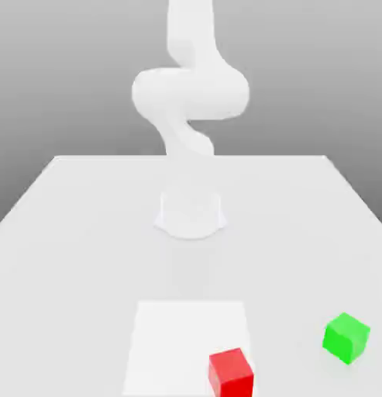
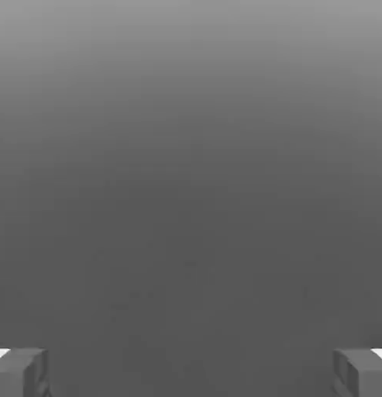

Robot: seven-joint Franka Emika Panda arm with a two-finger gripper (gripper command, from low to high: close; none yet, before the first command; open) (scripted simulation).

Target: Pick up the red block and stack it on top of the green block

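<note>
Nearest to us in the exterior view sits the red block (image 1: pixel 231 372), resting flat on the white table (image 1: pixel 62 256) at the front edge of the scene. We take this block as our landmark. It stands on the near corner, toward the exterior view's right, of a brighter white square patch (image 1: pixel 178 333) marked on the tabletop, and nothing touches it. Off to the exterior view's right of the red block, and a little farther back, we see the green block (image 1: pixel 346 337), also on the table, turned slightly so that one corner faces us; the two blocks are apart, with bare tabletop between them. Farther back from the red block, past the bright patch, the arm's round base (image 1: pixel 191 215) stands on the table, and above it the white arm (image 1: pixel 190 93) rises in a bent, twisting column up past the frame's upper edge, well clear of both blocks. In the hand view we see the gripper (image 2: pixel 191 372), with one grey fingertip (image 2: pixel 19 372) at each lower corner of the picture, so the fingers are spread wide with nothing between them; beyond them lies only a plain grey backdrop.
</note>
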